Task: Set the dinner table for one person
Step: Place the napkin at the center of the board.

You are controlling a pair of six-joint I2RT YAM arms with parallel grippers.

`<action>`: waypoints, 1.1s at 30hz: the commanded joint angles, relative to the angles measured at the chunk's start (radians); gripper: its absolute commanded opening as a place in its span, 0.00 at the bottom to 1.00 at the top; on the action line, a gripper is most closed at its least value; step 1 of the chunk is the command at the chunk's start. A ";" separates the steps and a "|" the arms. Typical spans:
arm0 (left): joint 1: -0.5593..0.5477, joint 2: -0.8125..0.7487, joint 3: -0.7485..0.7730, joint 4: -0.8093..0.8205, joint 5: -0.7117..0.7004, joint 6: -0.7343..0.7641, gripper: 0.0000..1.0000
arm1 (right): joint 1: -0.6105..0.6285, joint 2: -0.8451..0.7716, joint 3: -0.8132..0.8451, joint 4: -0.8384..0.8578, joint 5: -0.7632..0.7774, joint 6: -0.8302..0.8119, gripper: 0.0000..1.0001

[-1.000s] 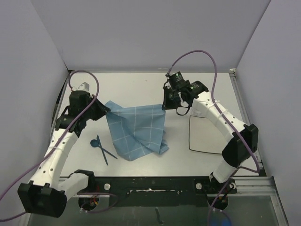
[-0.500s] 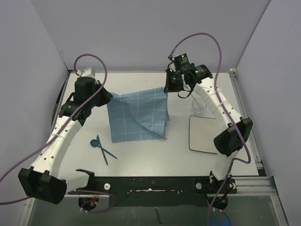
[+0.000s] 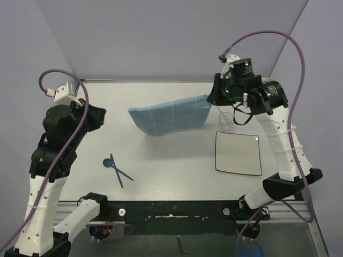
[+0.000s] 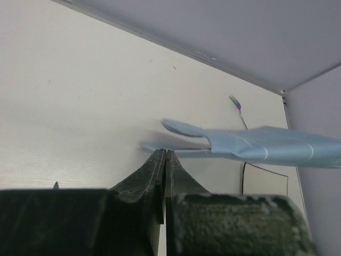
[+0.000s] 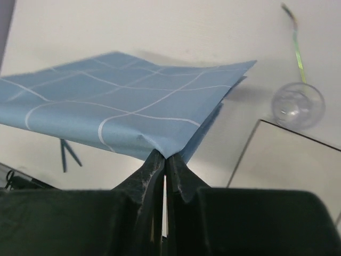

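The blue white-gridded cloth mat (image 3: 171,116) hangs in the air over the back of the white dinner table (image 3: 161,160). My right gripper (image 3: 211,98) is shut on its right corner, and the right wrist view shows the corner pinched at the fingertips (image 5: 166,157). My left gripper (image 3: 103,114) is shut and empty, a gap left of the cloth's free end (image 3: 131,111). In the left wrist view the cloth (image 4: 266,146) floats, blurred, just beyond my shut gripper (image 4: 164,153).
A clear glass (image 3: 225,122) stands behind a square white plate with a dark rim (image 3: 238,152) on the right. A blue spoon (image 3: 109,163) and knife (image 3: 120,173) lie front left. A black rail (image 3: 171,206) runs along the near edge. Grey walls stand close.
Both arms have risen and spread apart. The right gripper has carried the cloth up and to the right. The cloth's left corner has come out of the left gripper, which has swung away left.
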 commanded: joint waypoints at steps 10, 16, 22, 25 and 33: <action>0.028 -0.125 0.071 -0.165 -0.116 0.012 0.00 | -0.041 -0.170 -0.038 -0.108 0.099 0.009 0.00; 0.028 -0.151 -0.002 -0.154 -0.102 -0.010 0.00 | -0.001 -0.141 -0.006 -0.112 0.102 0.026 0.00; 0.028 -0.148 -0.097 -0.103 -0.088 -0.020 0.00 | 0.107 -0.019 0.196 -0.167 0.161 0.036 0.00; 0.027 -0.144 -0.149 -0.062 -0.072 -0.030 0.00 | 0.171 0.052 0.299 -0.201 0.178 0.045 0.00; 0.026 -0.103 -0.195 0.004 -0.052 -0.017 0.00 | 0.339 0.118 0.348 -0.163 0.196 0.075 0.00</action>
